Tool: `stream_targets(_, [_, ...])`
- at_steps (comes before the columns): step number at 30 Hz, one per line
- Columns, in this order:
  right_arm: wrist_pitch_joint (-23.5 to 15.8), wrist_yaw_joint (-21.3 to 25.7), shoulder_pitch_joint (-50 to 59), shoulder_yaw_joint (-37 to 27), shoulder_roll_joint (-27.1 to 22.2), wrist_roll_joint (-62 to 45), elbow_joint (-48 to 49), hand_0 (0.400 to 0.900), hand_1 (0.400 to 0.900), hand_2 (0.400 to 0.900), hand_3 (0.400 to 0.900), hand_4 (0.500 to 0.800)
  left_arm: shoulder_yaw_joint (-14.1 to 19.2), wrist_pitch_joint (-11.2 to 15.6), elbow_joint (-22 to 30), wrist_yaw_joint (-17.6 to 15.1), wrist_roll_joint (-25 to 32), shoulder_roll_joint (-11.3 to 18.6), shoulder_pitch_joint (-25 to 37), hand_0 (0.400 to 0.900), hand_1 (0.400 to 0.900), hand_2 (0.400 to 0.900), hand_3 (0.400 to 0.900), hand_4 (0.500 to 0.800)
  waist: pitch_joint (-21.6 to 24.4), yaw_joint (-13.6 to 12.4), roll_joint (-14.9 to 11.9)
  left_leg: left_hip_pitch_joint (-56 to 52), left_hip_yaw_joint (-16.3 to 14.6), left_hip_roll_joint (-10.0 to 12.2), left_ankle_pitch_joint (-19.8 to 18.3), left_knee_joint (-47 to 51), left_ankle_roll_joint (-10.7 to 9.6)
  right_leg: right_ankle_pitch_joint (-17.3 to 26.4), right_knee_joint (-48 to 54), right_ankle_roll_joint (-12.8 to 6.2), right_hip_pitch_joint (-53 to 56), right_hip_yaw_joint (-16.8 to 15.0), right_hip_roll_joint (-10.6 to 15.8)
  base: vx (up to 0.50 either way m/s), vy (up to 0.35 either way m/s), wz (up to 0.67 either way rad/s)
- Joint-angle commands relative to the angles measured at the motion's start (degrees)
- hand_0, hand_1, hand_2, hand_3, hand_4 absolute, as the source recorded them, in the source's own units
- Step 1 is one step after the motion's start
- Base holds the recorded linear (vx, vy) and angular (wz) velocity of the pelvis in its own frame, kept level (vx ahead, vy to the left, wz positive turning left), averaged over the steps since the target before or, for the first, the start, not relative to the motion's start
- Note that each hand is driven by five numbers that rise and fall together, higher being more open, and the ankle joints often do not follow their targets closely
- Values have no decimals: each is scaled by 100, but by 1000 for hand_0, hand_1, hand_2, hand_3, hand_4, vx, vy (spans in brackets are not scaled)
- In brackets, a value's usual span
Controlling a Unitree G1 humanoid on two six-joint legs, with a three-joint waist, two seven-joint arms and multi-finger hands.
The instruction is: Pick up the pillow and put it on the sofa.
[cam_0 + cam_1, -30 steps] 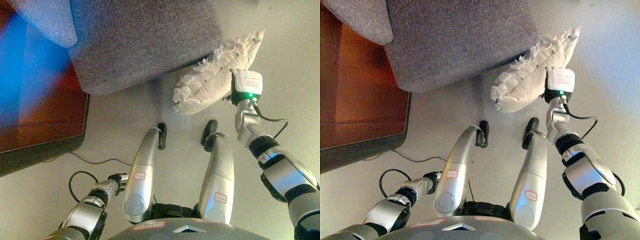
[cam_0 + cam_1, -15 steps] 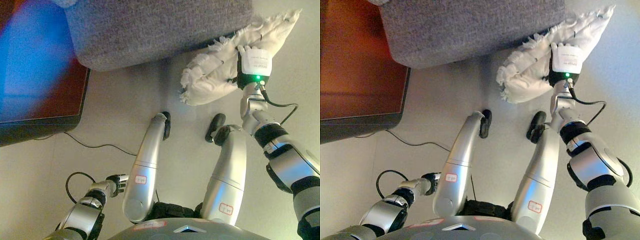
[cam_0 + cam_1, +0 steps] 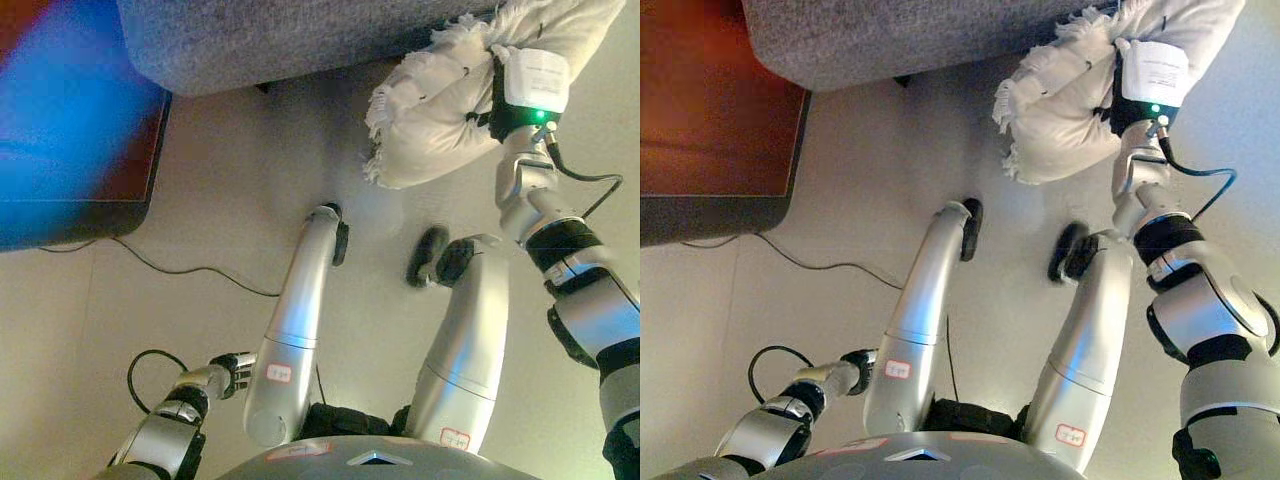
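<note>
No text, number or sign could be read anywhere in either view. The pillow (image 3: 450, 110), the sofa (image 3: 300, 40) and the floor (image 3: 200, 220) bore no print that showed.

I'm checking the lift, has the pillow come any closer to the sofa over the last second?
No. The pillow, gripped in the right hand, now has its near end farther from the sofa's front edge; earlier it hung beside its corner.
</note>
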State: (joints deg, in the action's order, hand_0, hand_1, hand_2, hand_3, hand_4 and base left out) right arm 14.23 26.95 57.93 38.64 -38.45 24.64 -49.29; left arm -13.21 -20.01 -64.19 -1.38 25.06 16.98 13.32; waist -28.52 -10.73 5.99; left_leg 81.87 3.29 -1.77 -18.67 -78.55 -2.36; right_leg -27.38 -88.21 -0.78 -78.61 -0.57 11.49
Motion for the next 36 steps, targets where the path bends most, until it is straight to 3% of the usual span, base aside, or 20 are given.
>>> stream_targets(1, [-269,-247,-418,202,-61,-130,522,400,400,400,400,500,-57,-265,-271,-54,0,116,-692,900,900,900,900,800,-123,-64,221,-454,-265,-72,-211,-118,433,370,506,235,252,-128,60,14,-3,6])
stream_targets(12, [-362,-368,-622,6,-145,-97,444,400,400,400,400,500,-4,17,-256,58,-60,165,-910,900,900,900,900,800,-125,7,270,-649,-292,118,-244,-353,326,324,171,271,403,-218,43,13,0,3])
stream_targets(18, [-537,-537,-807,-108,-111,-27,413,400,400,400,400,500,67,346,-322,42,-130,125,-1035,900,900,900,900,800,-62,49,195,-1231,-329,256,-205,-131,299,436,433,254,924,-163,25,11,-1,-6])
stream_targets(21, [-648,-484,-884,-88,-15,160,409,400,400,400,400,500,50,460,-332,15,-105,115,-984,900,900,900,900,800,89,62,100,-1706,-298,260,-134,327,271,648,1063,109,1354,-51,92,-26,31,-16])
stream_targets(25, [-708,-503,-902,-20,43,416,519,400,400,400,400,500,-32,516,-323,77,90,54,-738,900,900,900,900,800,362,36,-53,-2800,-377,234,126,1775,224,1133,2529,-170,2296,269,323,-63,58,-22])
stream_targets(30, [-612,-648,-1299,-136,66,373,878,400,400,400,400,500,-47,728,-295,-262,-118,11,-699,900,900,900,900,800,641,-7,-253,-4069,-521,193,354,3041,170,1498,3676,-295,3546,676,525,86,-28,0])
stream_targets(32, [-726,-1084,-918,-171,-44,126,496,400,400,400,400,500,-227,607,-321,-441,-371,105,-664,900,900,900,900,800,826,-155,-337,-4570,-521,207,393,3368,136,1626,4155,-344,4148,856,641,249,-104,18])
stream_targets(36, [-706,-1650,-368,13,-109,-204,329,400,400,400,400,500,-199,509,-472,-626,-537,253,-627,900,900,900,900,800,1065,-259,-479,-5434,-508,245,477,4002,95,1772,4886,-392,5059,1069,736,176,-26,2])
